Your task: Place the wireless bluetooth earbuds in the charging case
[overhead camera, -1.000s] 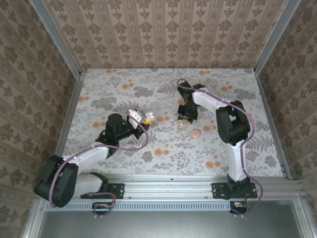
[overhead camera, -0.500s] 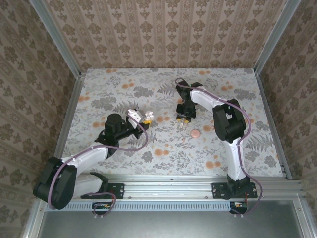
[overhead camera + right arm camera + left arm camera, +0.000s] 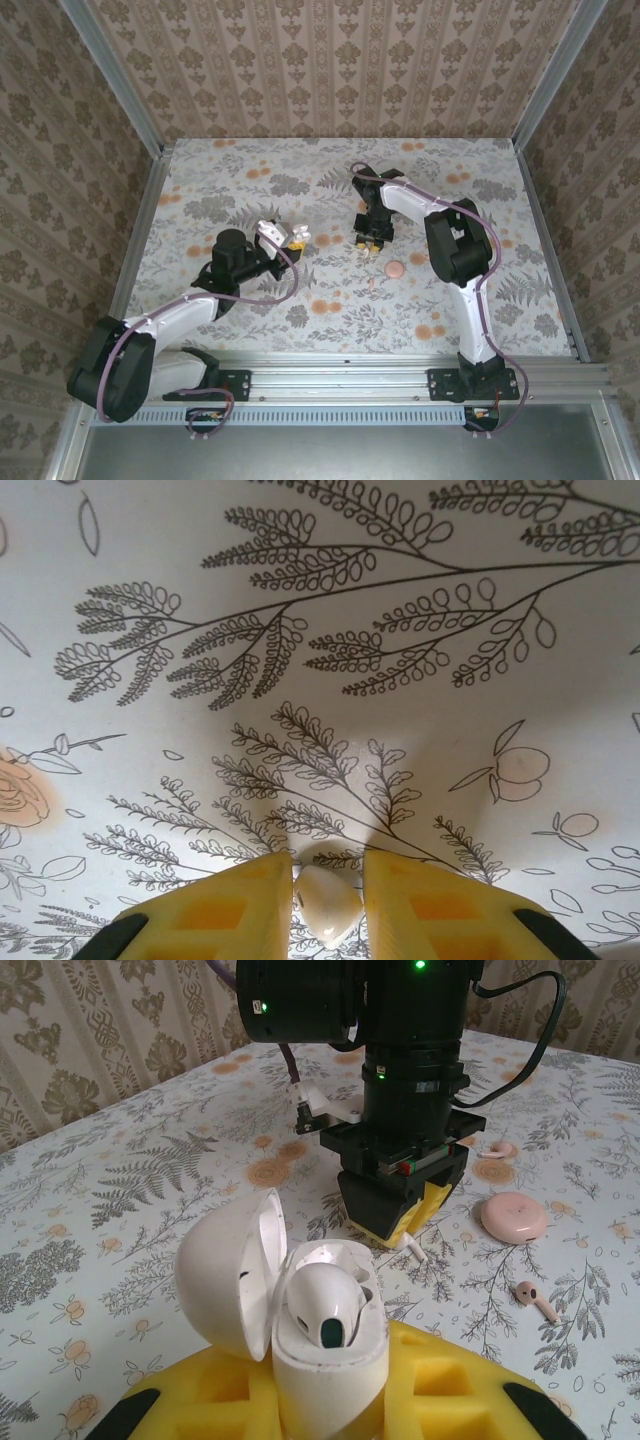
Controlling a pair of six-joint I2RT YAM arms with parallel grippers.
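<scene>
- right gripper (image 3: 328,885): part open around the white earbud (image 3: 326,902), still closing and not yet gripping it. it is low over the table (image 3: 300,600); cannot tell if the bud is lifted clear.
- left gripper (image 3: 288,238): clenched on the charging case (image 3: 330,1345), which has its lid (image 3: 228,1272) swung open and its mouth facing up. a seated earbud (image 3: 325,1305) fills one well. the well behind it looks empty, judged.
- key relation: from above, the case lies to the left of the right gripper and about level with it. they are near but apart, with bare table between. the right arm is about to grasp the earbud; the left only presents the case.
- long axis: in the left wrist view the stem (image 3: 413,1251) pokes out under the right fingers, slanting down toward the table, not upright. judged: it needs turning stem-down over the empty well.
- views: the right wrist view gives the pads around the bud but hides the stem. the left wrist view gives the stem and the open case. the top view gives the gap between the arms.
- strays: a pink disc (image 3: 514,1217) and a pink earbud (image 3: 536,1300) lie just beside the right gripper.
</scene>
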